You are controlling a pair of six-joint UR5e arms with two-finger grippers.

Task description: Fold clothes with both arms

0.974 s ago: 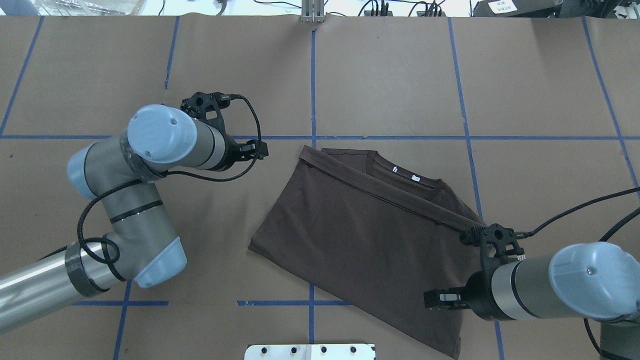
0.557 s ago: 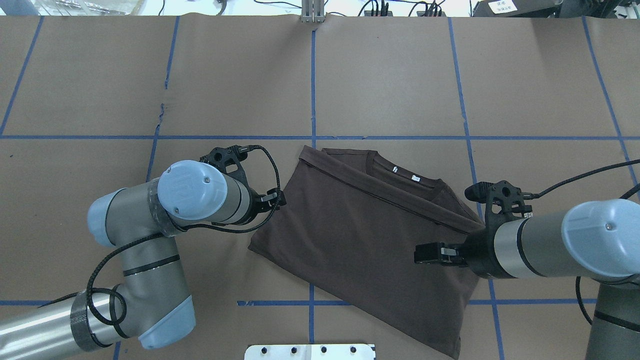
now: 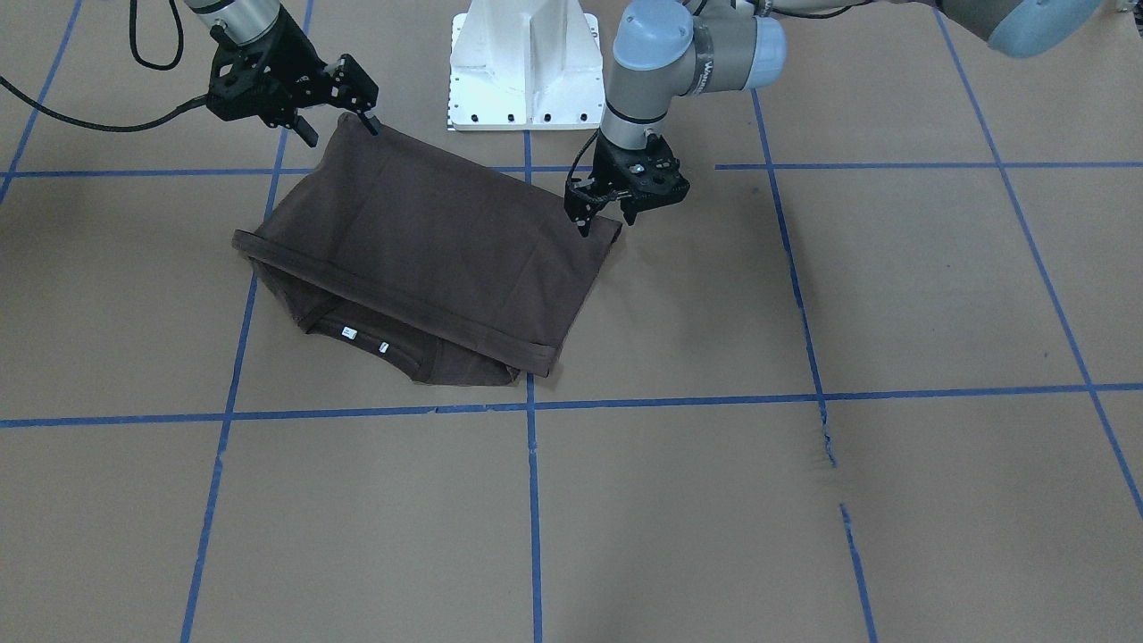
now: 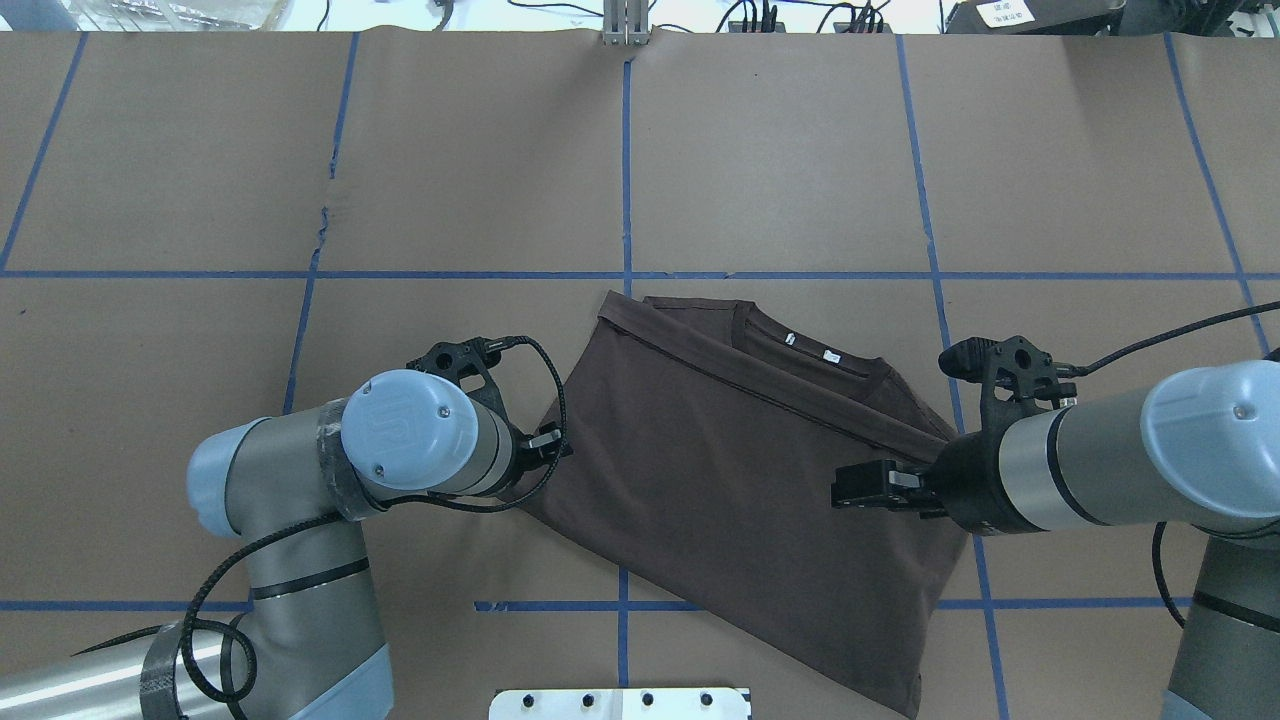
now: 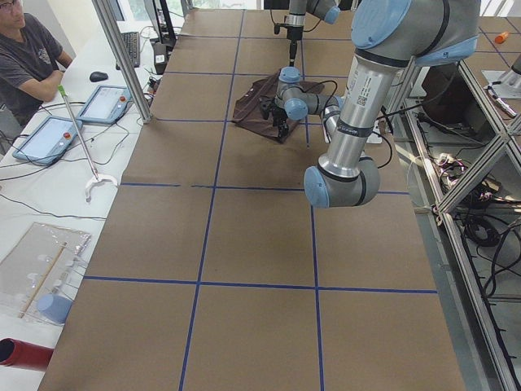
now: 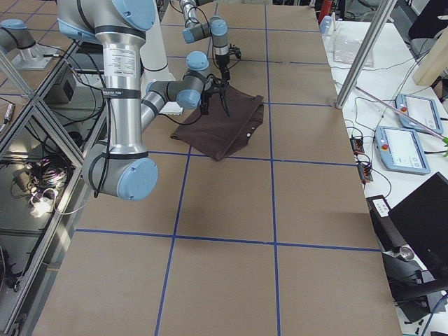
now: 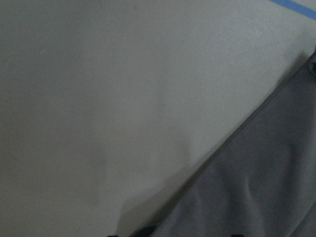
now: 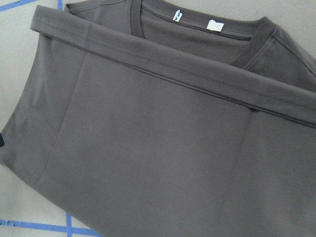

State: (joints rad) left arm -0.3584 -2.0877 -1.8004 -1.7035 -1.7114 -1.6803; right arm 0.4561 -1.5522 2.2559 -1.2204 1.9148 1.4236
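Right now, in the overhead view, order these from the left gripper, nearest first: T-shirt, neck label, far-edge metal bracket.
1. T-shirt, its corner beside the left gripper.
2. Neck label, at the collar.
3. Metal bracket, far table edge.

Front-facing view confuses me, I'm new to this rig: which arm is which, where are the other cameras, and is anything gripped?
A left arm and a right arm work at a table, each ending in a two-finger gripper. The front-facing camera faces the robot, so sides swap: the left gripper is on that picture's right, the right gripper on its left. The overhead camera sits behind the robot, so sides match. Two side cameras look along the table; two wrist cameras look down. A dark, partly folded T-shirt lies flat. The left gripper sits low at its edge, the right hovers higher; both look open, nothing gripped.
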